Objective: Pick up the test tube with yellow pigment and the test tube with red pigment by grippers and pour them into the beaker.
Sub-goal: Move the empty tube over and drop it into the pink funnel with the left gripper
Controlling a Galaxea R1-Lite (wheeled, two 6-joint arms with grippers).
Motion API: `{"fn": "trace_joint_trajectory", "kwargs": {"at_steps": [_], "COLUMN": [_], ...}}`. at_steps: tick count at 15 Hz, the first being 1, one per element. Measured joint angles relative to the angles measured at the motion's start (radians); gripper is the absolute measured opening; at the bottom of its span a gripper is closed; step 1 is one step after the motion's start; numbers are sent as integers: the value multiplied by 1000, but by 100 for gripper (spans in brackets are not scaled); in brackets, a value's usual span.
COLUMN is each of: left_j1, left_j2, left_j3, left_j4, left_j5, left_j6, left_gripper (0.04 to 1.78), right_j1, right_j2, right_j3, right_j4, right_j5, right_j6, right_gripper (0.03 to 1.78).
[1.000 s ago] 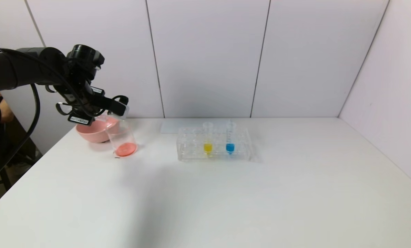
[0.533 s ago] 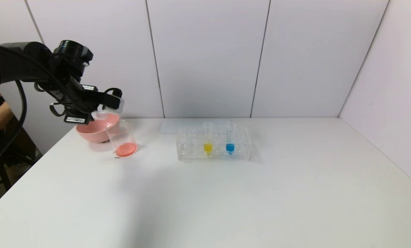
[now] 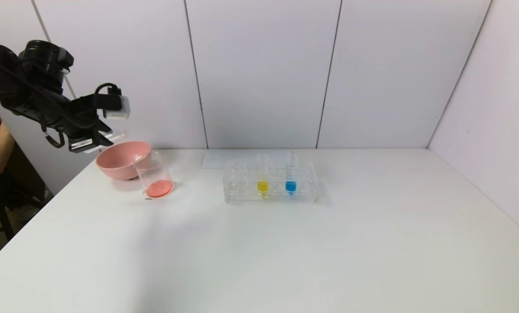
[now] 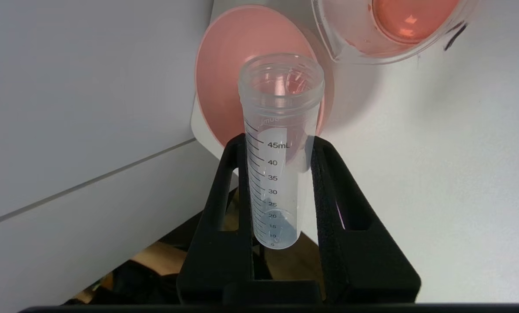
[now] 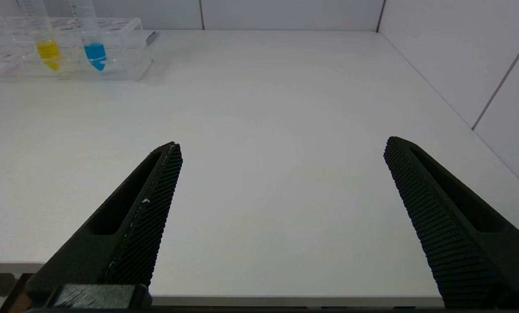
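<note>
White table (image 3: 285, 252); only wrist view shows left pincer (image 4: 280, 145) clamping emptied tube (image 4: 276, 152).

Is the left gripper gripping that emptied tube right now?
Touching. The left wrist view shows the left gripper shut on the emptied test tube, both fingers pressed flat against its sides.

We had the black two-fingered left gripper (image 4: 280, 150) raised high at far left, fingers clamped shut. Black right gripper (image 5: 281, 150) sat parked low, fingers spread wide.
</note>
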Motion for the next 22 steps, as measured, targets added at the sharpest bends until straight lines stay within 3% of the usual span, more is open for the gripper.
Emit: {"fn": "trace_joint_trajectory", "kwargs": {"at_steps": [3, 7, 15, 22], "left_j1": [39, 78, 104, 108], "left_j2": [-10, -39, -71, -77], "left_j3": [0, 8, 100, 345], "left_j4": [-26, -65, -330, -699], "left_j5": [-144, -234, -245, -237], "left_j6": [-114, -317, -718, -1111], "left_gripper": [43, 43, 43, 43], "right_j1": [0, -1, -1, 0], "right_j2": [0, 0, 0, 0], "right_j3": [0, 0, 0, 0], "right_j4": [0, 0, 0, 0], "right_j5": [0, 0, 0, 0], "right_j6": [0, 0, 0, 0], "right_gripper": [170, 170, 170, 170]}}
